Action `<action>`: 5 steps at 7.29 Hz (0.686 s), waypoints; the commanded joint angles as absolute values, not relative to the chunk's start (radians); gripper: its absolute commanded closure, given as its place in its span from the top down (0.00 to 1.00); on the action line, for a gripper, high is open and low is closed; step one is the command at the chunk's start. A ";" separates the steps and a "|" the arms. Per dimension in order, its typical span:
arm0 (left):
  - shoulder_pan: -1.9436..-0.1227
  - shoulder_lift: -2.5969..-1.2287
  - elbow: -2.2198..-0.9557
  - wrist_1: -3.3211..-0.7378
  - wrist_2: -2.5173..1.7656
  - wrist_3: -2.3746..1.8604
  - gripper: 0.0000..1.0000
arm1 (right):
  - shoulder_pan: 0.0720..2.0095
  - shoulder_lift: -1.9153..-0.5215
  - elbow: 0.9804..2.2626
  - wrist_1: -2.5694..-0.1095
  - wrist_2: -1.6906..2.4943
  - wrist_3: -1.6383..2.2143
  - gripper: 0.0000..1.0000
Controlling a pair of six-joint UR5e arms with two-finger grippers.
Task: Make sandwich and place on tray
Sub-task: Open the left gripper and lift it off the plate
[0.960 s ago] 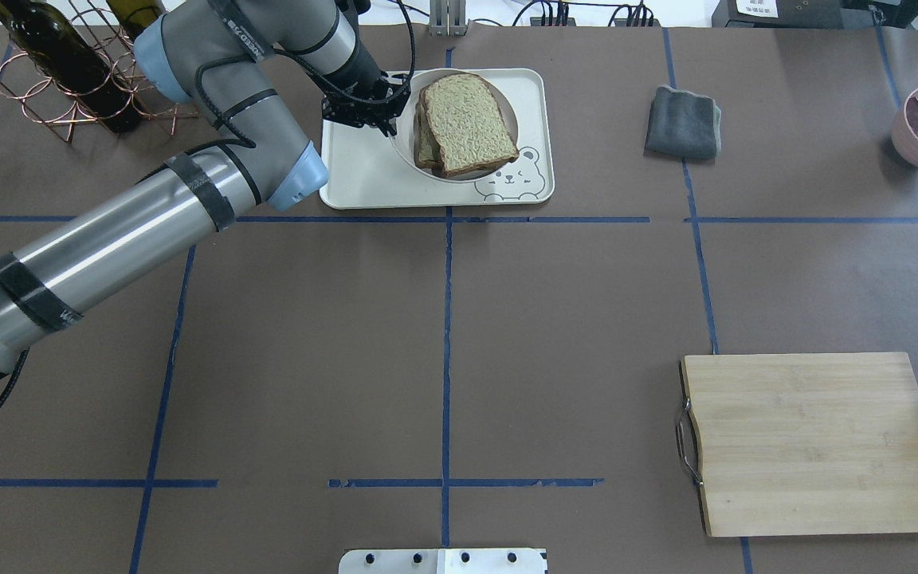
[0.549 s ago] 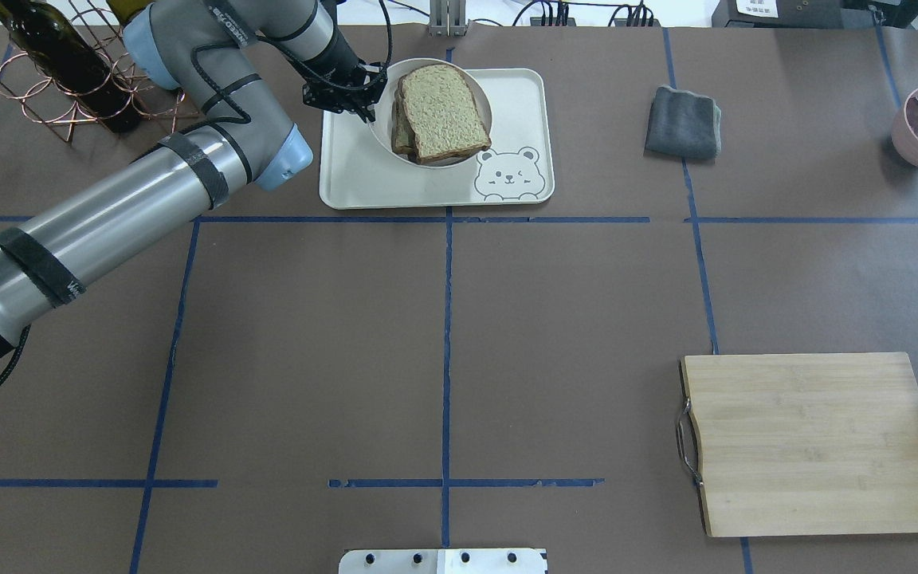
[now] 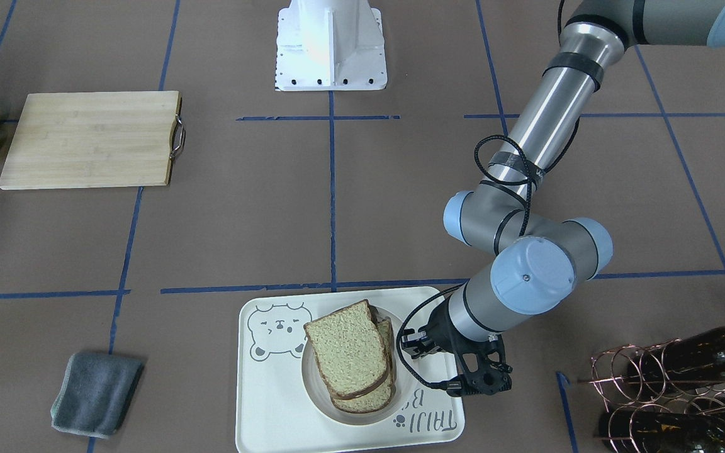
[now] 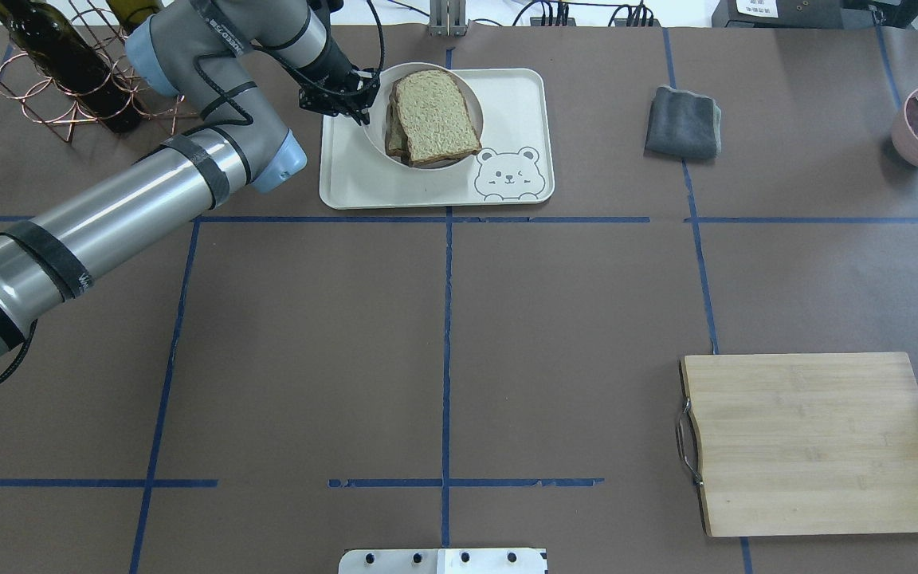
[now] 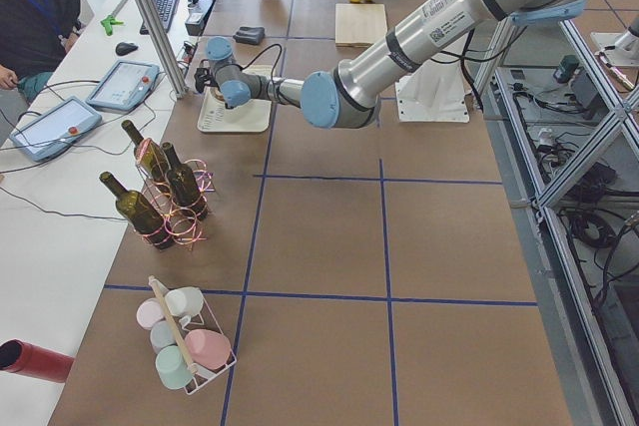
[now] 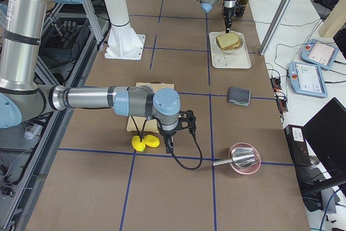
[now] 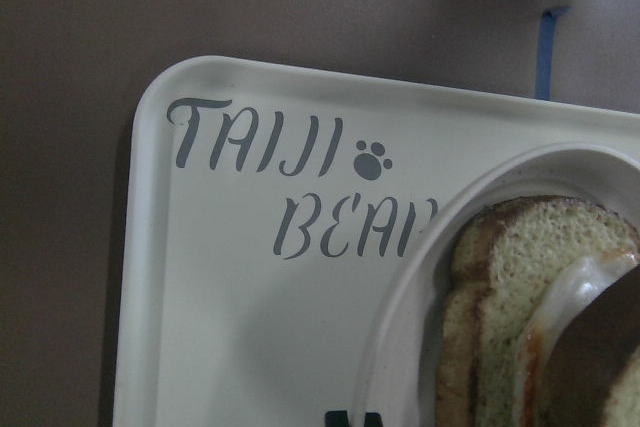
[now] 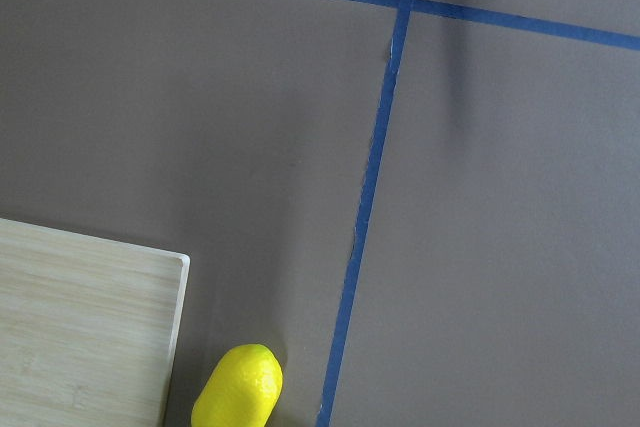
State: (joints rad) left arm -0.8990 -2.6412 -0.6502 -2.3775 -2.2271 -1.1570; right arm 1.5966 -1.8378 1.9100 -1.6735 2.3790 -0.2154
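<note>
- r gripper (image 6: pixel 170 145) hangs tips-down just beside two lemons (image 6: pixel 153 142) off the cutting board (image 4: pixel 817 442), table's 4 o'clock seen from overhead; jaws apart or together, can't tell.
- tray (image 4: pixel 355 175) lies at table's 12 o'clock, far side.
- sandwich (image 4: pixel 435 115) sits in a round white bowl (image 3: pixel 311 385) over the tray's far half, bear face (image 4: pixel 507 175) at its 4 o'clock.
- l gripper (image 3: pixel 410 345) at bowl's 9 o'clock, clamped on its rim.
- grey cloth (image 4: pixel 682 123) at tray's 3 o'clock, apart.
</note>
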 commanded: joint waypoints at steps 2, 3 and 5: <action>-0.899 -2.646 -0.643 -2.382 -2.226 -1.158 0.47 | 1.597 -1.838 1.911 -1.672 2.381 -0.215 1.00; -0.899 -2.651 -0.644 -2.381 -2.226 -1.158 0.65 | 1.597 -1.838 1.913 -1.672 2.381 -0.215 1.00; -0.899 -2.654 -0.649 -2.378 -2.224 -1.158 1.00 | 1.597 -1.836 1.914 -1.672 2.379 -0.213 1.00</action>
State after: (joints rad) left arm -0.8989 -2.6523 -0.6460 -2.3801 -2.2254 -1.1587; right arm 1.5964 -1.8367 1.9132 -1.6721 2.3804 -0.2144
